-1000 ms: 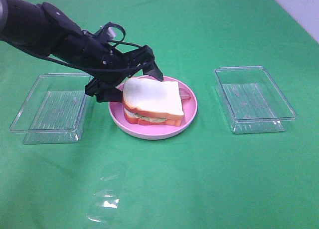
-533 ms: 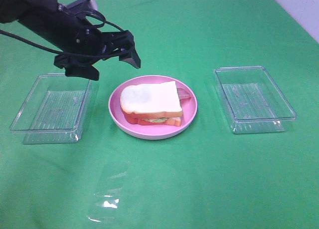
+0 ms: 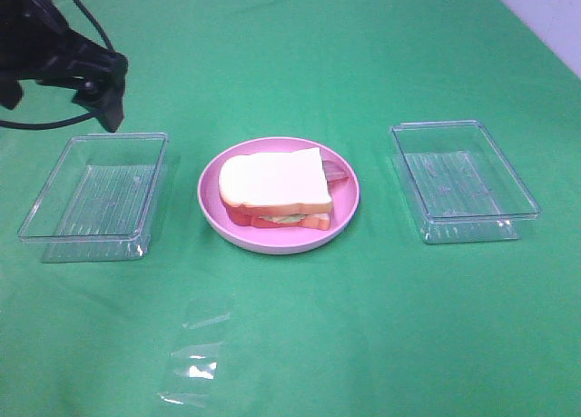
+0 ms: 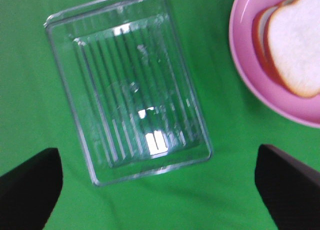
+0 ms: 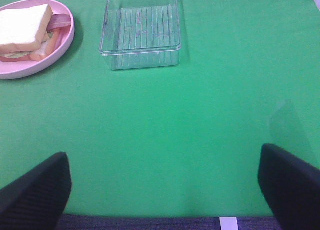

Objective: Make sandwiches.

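A sandwich of white bread slices with orange-brown crust, green lettuce and a reddish strip poking out lies on the round pink plate. In the left wrist view the sandwich shows at the picture's edge. My left gripper hangs open at the far left, above the far end of the left clear tray, holding nothing. Its dark fingertips frame that tray. My right gripper is open and empty, well back from the sandwich, and is outside the exterior view.
A second clear tray stands right of the plate, seen also as the tray in the right wrist view. Both trays hold nothing. A piece of clear plastic film lies on the green cloth near the front.
My left gripper has pulled away from the sandwich, moving left and back to above the left tray. The sandwich stays on the plate.
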{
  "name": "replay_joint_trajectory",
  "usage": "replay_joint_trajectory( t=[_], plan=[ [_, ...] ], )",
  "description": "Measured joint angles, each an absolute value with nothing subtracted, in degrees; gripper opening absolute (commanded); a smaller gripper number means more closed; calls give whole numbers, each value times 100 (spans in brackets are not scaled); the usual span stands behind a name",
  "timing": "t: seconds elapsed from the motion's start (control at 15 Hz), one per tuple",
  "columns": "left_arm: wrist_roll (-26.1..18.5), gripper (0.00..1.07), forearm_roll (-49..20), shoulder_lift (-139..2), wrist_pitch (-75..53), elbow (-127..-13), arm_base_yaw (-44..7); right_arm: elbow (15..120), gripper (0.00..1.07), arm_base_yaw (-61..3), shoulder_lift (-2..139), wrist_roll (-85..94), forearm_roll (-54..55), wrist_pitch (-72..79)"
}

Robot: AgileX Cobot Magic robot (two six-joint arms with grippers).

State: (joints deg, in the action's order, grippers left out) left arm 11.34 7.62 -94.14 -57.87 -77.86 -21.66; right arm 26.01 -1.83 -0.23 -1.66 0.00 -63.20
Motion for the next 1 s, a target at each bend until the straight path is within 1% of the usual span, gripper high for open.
replay_joint_trajectory(
  t=[0.2,0.4,0.67,0.73,0.8,1.0],
  plan=[
    [1123,102,945,-8652,-6853,-7786,-2166,2601,98,-183,-23,-166,0,-6320],
    [1117,102,1112,-7958,-6910,-7523,-2166,2601,98,-183,-23,-166,0,-6320],
    [1266,102,1129,-7208,-6921,-6520,-2166,2601,98,-183,-23,-166,0,-6320],
    [1301,102,1106,-6973,-6927,-6148,-2166,2601,98,-183,-23,-166,0,-6320],
    [1329,102,796,-6360,-6939,-5477,-2166,2601,98,-183,-23,-166,0,-6320],
    [1243,102,424,-5466,-6944,-4773,-2166,2601,98,-183,-23,-166,0,-6320]
  ],
)
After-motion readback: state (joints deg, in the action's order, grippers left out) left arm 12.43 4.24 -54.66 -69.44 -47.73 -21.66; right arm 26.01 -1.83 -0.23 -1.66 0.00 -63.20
